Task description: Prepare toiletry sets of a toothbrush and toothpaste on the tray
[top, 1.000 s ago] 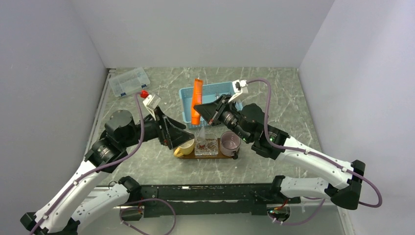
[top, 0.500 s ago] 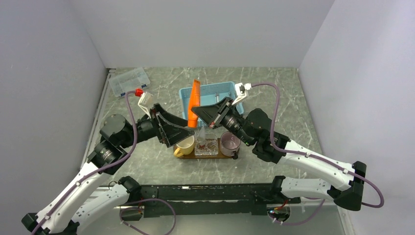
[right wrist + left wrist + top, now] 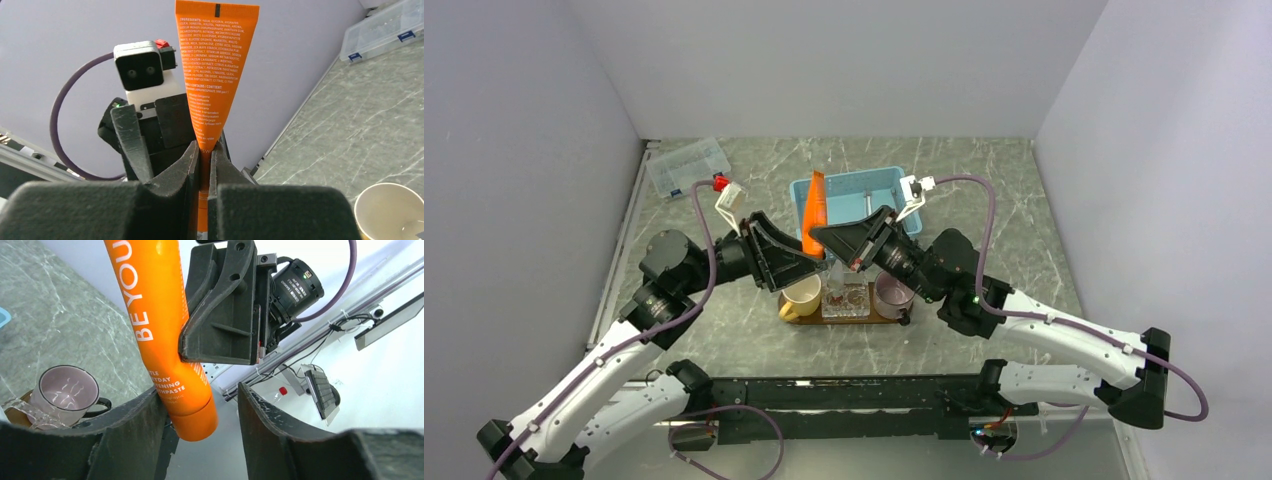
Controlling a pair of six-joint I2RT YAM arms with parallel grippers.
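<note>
The orange toothpaste tube (image 3: 814, 215) stands nearly upright in the air, crimped end up, over the yellow mug. My right gripper (image 3: 820, 238) is shut on its middle; its wrist view shows the fingers pinching the tube (image 3: 215, 65). My left gripper (image 3: 808, 263) is open, with the tube's cap end (image 3: 192, 420) between its jaws and against the left finger. The dark brown tray (image 3: 894, 318) lies below with a yellow mug (image 3: 802, 297), a clear holder (image 3: 846, 298) and a purple mug (image 3: 892, 292) on it. I cannot make out the toothbrush.
A light-blue mesh basket (image 3: 874, 190) sits behind the tray. A clear plastic box (image 3: 687, 166) lies at the back left by the wall. The purple mug (image 3: 67, 392) shows in the left wrist view and the yellow mug (image 3: 390, 210) in the right wrist view.
My right gripper has lifted the tube a little and shifted it slightly left. My left gripper has risen and moved right, so its open jaws now flank the cap end.
</note>
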